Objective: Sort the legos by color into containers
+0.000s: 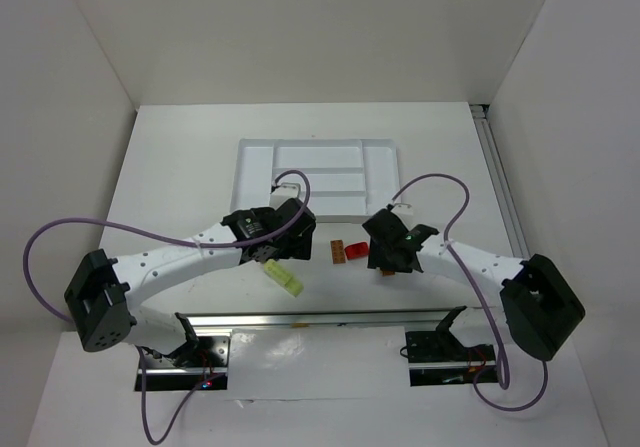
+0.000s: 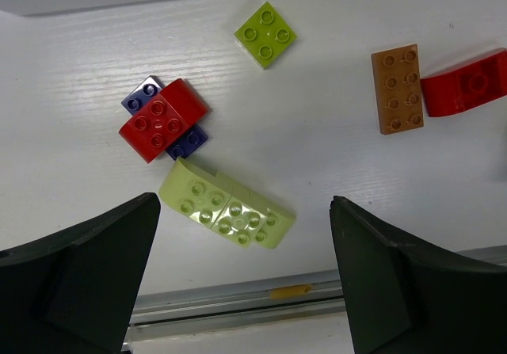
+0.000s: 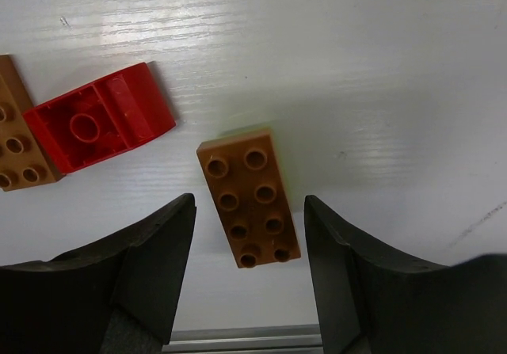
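Now, left pincer (image 2: 245,211) spread above yellow-green brick (image 2: 226,211), right pincer (image 3: 249,211) spread astride orange brick (image 3: 248,197)

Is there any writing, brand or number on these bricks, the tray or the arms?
None can be read. Studs on the orange brick and the pale green brick show plain rings; any embossing is too small to tell. The white tray, left arm and right arm show no legible label.

White tray (image 1: 255,167), red brick (image 2: 164,119), dark purple-blue brick (image 2: 143,95), lime-green brick (image 2: 265,34), pale yellow-green brick (image 2: 226,209), orange-brown brick (image 3: 248,197), purple cables (image 1: 432,176)
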